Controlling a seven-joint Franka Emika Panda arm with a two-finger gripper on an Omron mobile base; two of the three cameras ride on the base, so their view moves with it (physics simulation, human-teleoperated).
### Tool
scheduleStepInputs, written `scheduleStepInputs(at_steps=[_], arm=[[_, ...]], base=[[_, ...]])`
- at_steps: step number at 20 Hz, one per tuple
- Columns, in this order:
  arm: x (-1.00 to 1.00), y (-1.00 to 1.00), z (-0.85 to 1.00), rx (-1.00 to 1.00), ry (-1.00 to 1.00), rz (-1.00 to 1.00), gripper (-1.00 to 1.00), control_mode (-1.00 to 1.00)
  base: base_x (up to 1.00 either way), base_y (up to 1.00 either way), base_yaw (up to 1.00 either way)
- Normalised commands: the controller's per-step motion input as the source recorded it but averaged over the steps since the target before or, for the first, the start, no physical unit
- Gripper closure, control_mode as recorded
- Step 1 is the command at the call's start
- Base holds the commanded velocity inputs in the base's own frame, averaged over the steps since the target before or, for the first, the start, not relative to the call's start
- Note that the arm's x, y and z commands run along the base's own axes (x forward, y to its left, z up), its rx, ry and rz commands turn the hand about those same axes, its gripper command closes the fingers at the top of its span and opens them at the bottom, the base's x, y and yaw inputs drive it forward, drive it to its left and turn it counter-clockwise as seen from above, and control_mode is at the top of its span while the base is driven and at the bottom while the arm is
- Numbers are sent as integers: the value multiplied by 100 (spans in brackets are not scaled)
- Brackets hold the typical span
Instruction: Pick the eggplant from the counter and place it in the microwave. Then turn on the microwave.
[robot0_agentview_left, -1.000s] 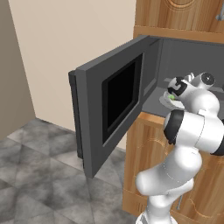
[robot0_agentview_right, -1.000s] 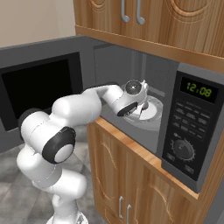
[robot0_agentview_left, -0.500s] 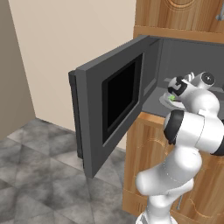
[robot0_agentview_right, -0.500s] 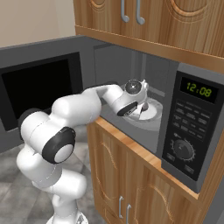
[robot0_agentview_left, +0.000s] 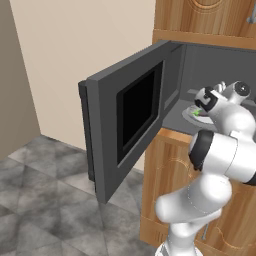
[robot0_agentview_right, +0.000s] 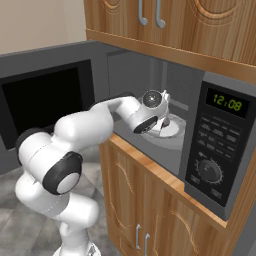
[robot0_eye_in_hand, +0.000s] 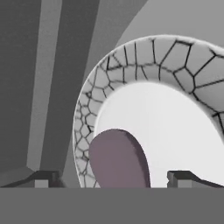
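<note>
The eggplant (robot0_eye_in_hand: 117, 158) lies on the white plate (robot0_eye_in_hand: 175, 131) inside the microwave (robot0_agentview_right: 150, 90), low in the hand view between the two spread finger tips — the gripper (robot0_eye_in_hand: 113, 178) is wide apart and not touching it. At the right of the right base view the button panel (robot0_agentview_right: 215, 150) shows a green display (robot0_agentview_right: 223, 103) reading 12:08. The door (robot0_agentview_left: 127, 130) stands swung open at centre left.

The microwave (robot0_agentview_right: 210, 145) floor carries a white plate (robot0_eye_in_hand: 175, 131) with a crackle-patterned rim; the eggplant (robot0_eye_in_hand: 118, 159) lies on the plate, apparently near its edge, between the spread fingertips (robot0_eye_in_hand: 43, 178).
</note>
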Motion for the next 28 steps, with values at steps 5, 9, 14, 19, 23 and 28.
scheduleStepInputs(at_steps=[5,9,14,19,23,28], arm=[[-23,0,19,0,0,0,-100,-100],[-20,0,25,0,0,0,-100,-100],[-33,0,22,0,0,0,-100,-100],[-54,0,16,0,0,0,-100,-100],[-50,0,25,0,0,0,-100,-100],[-51,5,19,-1,0,0,-100,-100]], base=[[0,0,0],[0,0,0],[0,0,0],[0,0,0],[0,0,0],[0,0,0]])
